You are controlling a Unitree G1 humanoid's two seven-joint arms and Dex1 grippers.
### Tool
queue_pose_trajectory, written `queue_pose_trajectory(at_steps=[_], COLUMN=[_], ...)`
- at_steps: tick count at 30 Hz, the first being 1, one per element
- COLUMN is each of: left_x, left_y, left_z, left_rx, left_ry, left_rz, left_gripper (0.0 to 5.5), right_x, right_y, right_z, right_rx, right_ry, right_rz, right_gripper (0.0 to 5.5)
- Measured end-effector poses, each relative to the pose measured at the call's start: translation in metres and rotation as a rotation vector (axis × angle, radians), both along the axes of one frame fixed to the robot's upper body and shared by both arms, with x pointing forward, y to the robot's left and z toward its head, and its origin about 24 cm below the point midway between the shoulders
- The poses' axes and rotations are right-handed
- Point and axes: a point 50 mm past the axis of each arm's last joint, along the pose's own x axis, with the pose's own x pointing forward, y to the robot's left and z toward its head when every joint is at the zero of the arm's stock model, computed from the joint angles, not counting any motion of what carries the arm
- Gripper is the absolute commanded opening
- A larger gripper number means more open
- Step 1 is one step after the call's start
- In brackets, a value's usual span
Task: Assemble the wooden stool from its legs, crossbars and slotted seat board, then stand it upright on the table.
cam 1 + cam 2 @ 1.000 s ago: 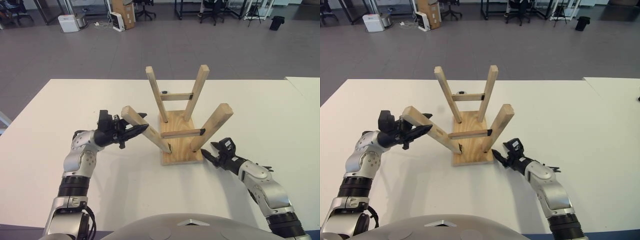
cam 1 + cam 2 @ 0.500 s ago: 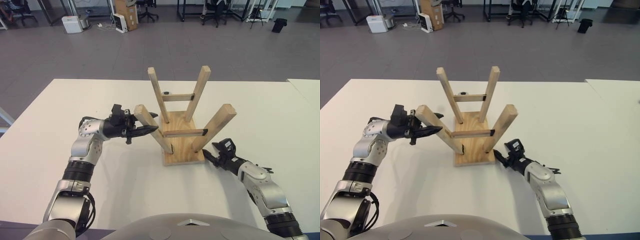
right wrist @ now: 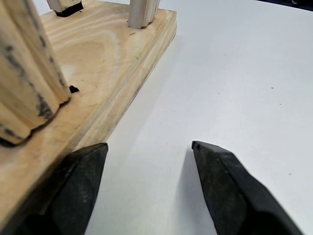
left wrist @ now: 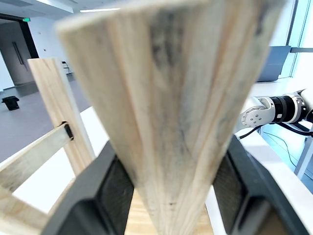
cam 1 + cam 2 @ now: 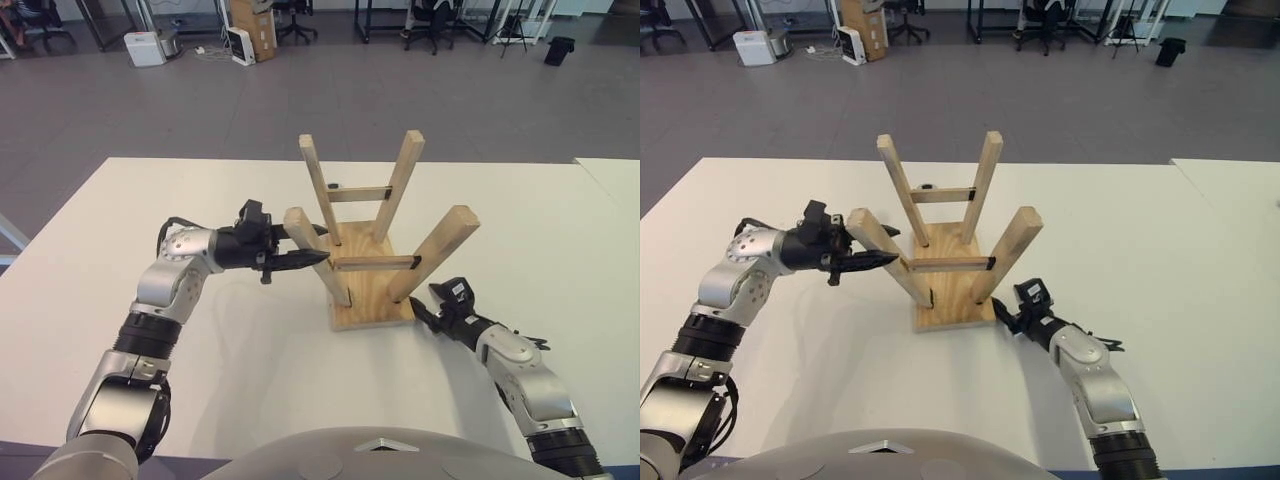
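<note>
The wooden stool (image 5: 372, 250) stands upside down on the white worktop (image 5: 520, 220). Its seat board (image 5: 372, 303) lies flat on the surface and all four legs point up. The left hand (image 5: 308, 245) is closed on the free top end of the near-left leg (image 5: 322, 268), which slants down and away from that hand to the board. A crossbar (image 5: 375, 264) runs from this leg, just beyond the left hand's fingertips, across to the near-right leg (image 5: 437, 250). The two far legs (image 5: 400, 185) rise beyond it, joined by a second crossbar (image 5: 357, 194).

The right hand (image 5: 418, 308) lies low on the worktop at the board's near right corner. The near-right leg rises just ahead of it and above it.

The head views take in both hands and the whole stool, but not how the fingers meet the wood. The left wrist view does: the leg's end sits between two black pads (image 4: 115, 191), one pressed tight against each side face. Past the gripped leg, that view also catches another leg with a crossbar meeting it.

The right wrist view shows the right hand's two fingers (image 3: 222, 186) spread wide, with bare worktop between them and nothing held. One finger lies along the board's side edge, just beside it; whether it touches the wood cannot be told. The other finger rests on the worktop, apart from the board. The same view shows the near-right leg's foot set into the board just ahead of the finger nearer the wood.
</note>
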Motion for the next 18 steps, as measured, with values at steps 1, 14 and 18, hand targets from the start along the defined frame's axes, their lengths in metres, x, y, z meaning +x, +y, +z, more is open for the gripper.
queue_pose_trajectory(at_steps=[1,14,18], left_x=[0.000,-0.007,-0.013], left_y=[-0.001,-0.001,-0.001], left_z=[0.002,0.006,0.007], left_rx=[0.028,0.103,0.119], left_ry=[0.000,-0.027,-0.046], left_rz=[-0.005,0.039,0.067], left_gripper=[2.03,2.03,2.03], right_x=[0.000,-0.003,-0.003], right_y=[0.000,0.001,0.001], right_z=[0.000,-0.002,-0.001], right_rx=[-0.003,0.000,0.000], right_ry=[0.001,-0.016,-0.022], right_rz=[0.002,-0.014,-0.015], right_gripper=[3.24,3.24,3.24])
